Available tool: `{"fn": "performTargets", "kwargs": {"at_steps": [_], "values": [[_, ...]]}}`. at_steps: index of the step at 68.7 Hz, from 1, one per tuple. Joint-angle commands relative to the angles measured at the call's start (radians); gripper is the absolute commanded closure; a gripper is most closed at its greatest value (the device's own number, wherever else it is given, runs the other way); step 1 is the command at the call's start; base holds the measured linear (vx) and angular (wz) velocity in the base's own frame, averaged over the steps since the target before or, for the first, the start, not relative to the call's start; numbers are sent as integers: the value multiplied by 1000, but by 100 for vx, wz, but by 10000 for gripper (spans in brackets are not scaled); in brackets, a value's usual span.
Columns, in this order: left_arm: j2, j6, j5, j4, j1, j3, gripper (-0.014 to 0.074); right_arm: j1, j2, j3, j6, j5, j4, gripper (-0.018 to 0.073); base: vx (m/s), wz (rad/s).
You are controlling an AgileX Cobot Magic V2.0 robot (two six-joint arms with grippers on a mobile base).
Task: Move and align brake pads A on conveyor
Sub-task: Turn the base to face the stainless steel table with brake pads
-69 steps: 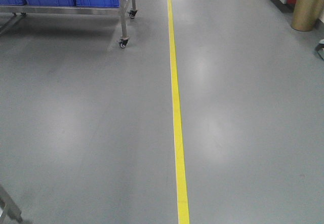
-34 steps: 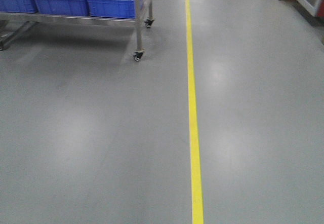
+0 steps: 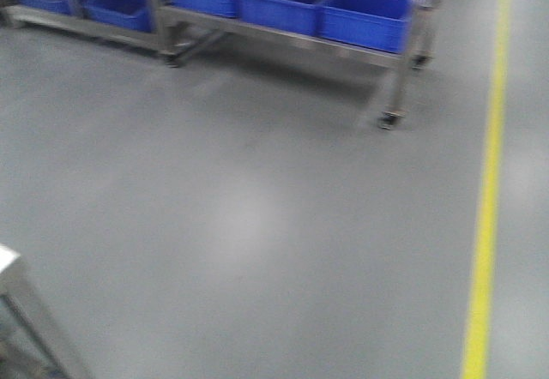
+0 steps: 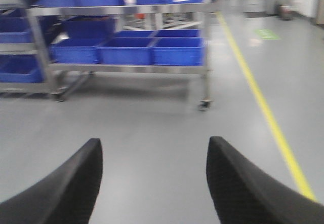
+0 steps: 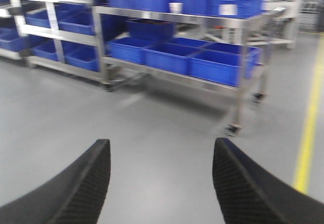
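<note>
No brake pads and no conveyor show in any view. My left gripper [image 4: 154,145] is open and empty, its two black fingers spread wide over bare grey floor. My right gripper [image 5: 161,145] is open and empty too, also over bare floor. Neither gripper shows in the front view.
A steel wheeled rack with blue bins [image 3: 343,10] stands at the back; it also shows in the left wrist view [image 4: 126,51] and the right wrist view [image 5: 182,57]. A yellow floor line [image 3: 485,207] runs along the right. A metal frame corner [image 3: 21,297] sits at bottom left.
The view has swung left: the yellow line has shifted from the middle to the right edge, and the rack of blue bins has moved toward the centre. The picture is now motion-blurred.
</note>
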Motion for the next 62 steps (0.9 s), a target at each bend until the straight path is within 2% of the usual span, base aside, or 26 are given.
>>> {"fn": "performTargets", "kwargs": {"at_steps": [1, 27, 62], "values": [[11, -2, -73, -3, -4, -28, 157, -3, 13, -28, -11, -70, -5, 127, 29, 108], [11, -2, -73, -3, -4, -28, 157, -3, 13, -28, -11, -69, -5, 127, 25, 98], [11, -2, -73, -3, -4, -28, 157, -3, 13, -28, -11, -69, -5, 127, 21, 80]]}}
